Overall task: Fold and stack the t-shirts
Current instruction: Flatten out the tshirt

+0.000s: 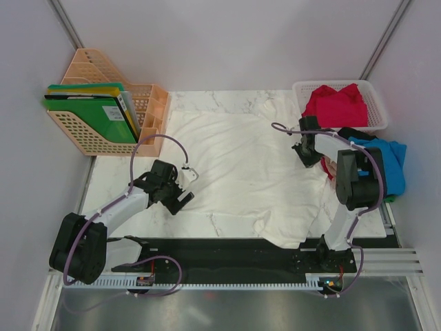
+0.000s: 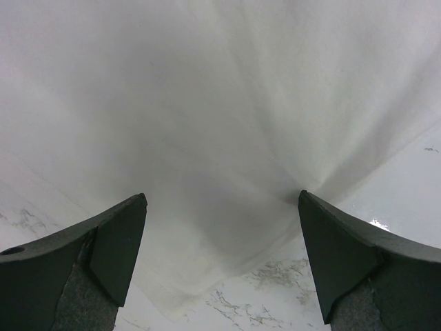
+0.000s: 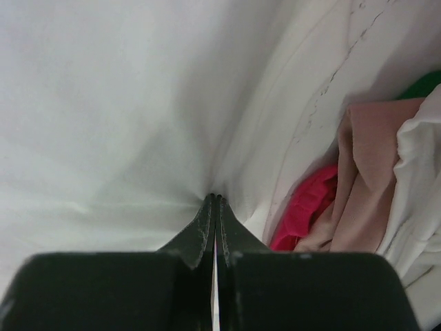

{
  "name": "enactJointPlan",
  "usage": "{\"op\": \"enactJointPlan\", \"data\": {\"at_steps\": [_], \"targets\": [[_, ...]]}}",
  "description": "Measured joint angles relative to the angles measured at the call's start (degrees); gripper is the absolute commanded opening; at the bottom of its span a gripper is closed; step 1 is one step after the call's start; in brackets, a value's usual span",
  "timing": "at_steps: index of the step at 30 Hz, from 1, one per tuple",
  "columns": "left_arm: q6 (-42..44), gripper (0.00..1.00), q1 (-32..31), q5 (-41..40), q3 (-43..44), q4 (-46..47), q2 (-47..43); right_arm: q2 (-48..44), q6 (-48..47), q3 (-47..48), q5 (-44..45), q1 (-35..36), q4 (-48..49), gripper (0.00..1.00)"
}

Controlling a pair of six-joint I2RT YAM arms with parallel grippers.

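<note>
Across the middle of the white marble-pattern table (image 1: 110, 172) we have the large white cloth t-shirt (image 1: 241, 172) spread mostly flat, presumably laid out for its first fold. The right gripper (image 3: 216, 198) is closed at the shirt's right edge. Creases run into its tips, so we read it as pinching the fabric, likely to tension or lift that side. The left gripper (image 2: 220, 207) hangs wide open over the left edge, holding nothing, placed to take the matching grip. The crumpled red cloth t-shirt (image 1: 337, 103) sits in the white plastic mesh basket (image 1: 303, 86), and the bright blue cloth t-shirt (image 1: 393, 162) is heaped near it at the table's right edge. Nothing is folded yet.
</note>
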Motion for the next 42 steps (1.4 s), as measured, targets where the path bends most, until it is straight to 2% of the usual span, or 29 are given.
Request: {"op": "enactJointPlan", "data": {"at_steps": [15,27,30,35,38,42], "targets": [[0.0,0.98,0.0,0.1,0.6,-0.5,0.9,-10.2,-1.3,-4.2,-4.1,0.0,0.5,0.00],[0.0,0.98,0.0,0.0,0.6,-0.4,0.9,-39.5,5.6,-1.8,-10.1,0.0,-1.2,0.00],[0.0,0.98,0.0,0.0,0.6,-0.4,0.9,-43.2,7.0,-2.1,-10.9,0.0,-1.5,0.00],[0.0,0.98,0.0,0.0,0.6,-0.4,0.9,-40.6,6.2,-7.3,-9.7,0.0,-0.6,0.00],[0.0,0.98,0.0,0.0,0.6,-0.4,0.9,-35.3,4.9,-11.2,-8.0,0.0,0.5,0.00],[0.0,0.98,0.0,0.0,0.6,-0.4,1.0,-26.4,4.5,-10.6,-6.3,-0.1,2.8,0.00]]}}
